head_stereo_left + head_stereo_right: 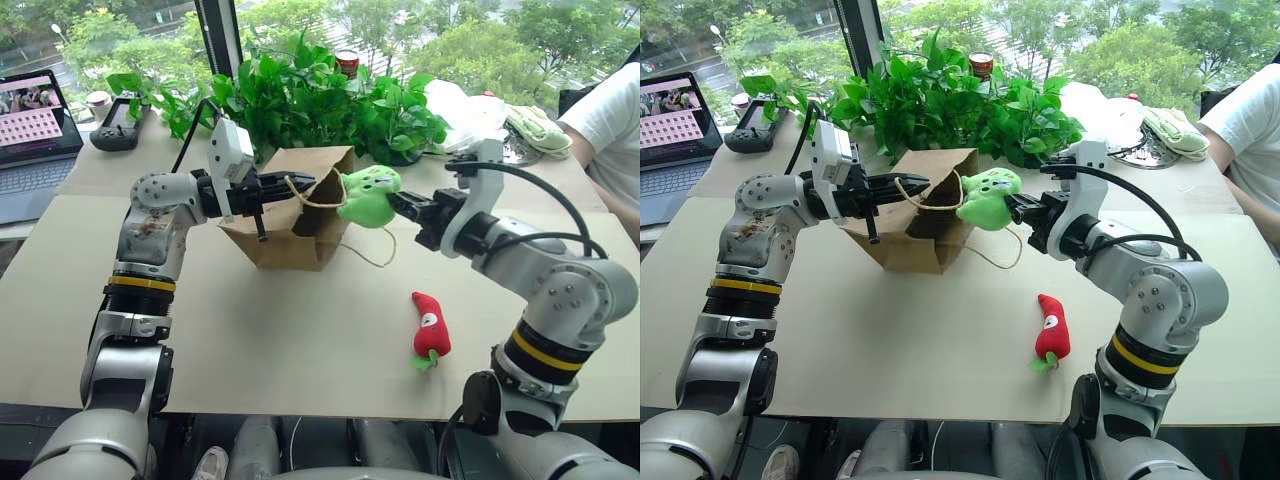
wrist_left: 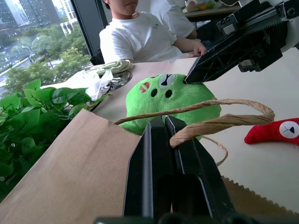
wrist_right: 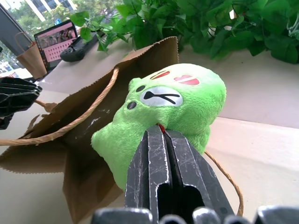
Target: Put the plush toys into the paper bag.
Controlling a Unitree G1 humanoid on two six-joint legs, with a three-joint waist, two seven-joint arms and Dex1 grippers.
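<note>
- The paper bag [image 1: 290, 215] stands on the tan surface [image 1: 300, 340] at about 12 o'clock from the robot, leaning, with its open mouth turned toward 3 o'clock.
- The left claw [image 1: 300, 187] points level toward 3 o'clock. Its two black fingers are pressed together on one twine handle [image 2: 219, 122] of the bag, at the bag's upper edge; the loop of twine curves out past the fingertips.
- The right claw [image 1: 395, 203] reaches in from 3 o'clock, its fingers clamped tight on the light green plush toy [image 1: 366, 195].
- The green toy is off the surface, right at the bag's mouth at its 3 o'clock edge, face side up; it shows dark eyes, a white patch and red marks. In the right wrist view it overlaps the bag's dark opening.
- A second twine handle [image 1: 372, 258] trails loose on the surface below the green toy.
- The red chili plush toy [image 1: 430, 328] lies flat on the surface at about 5 o'clock from the bag, well apart from it, its green stem toward the robot.
- Leafy green plants [image 1: 320, 100] stand just behind the bag at 12 o'clock.
- A laptop [image 1: 35, 140] sits at 10 o'clock, and a person's white sleeve [image 1: 610, 120] shows at 2 o'clock.
</note>
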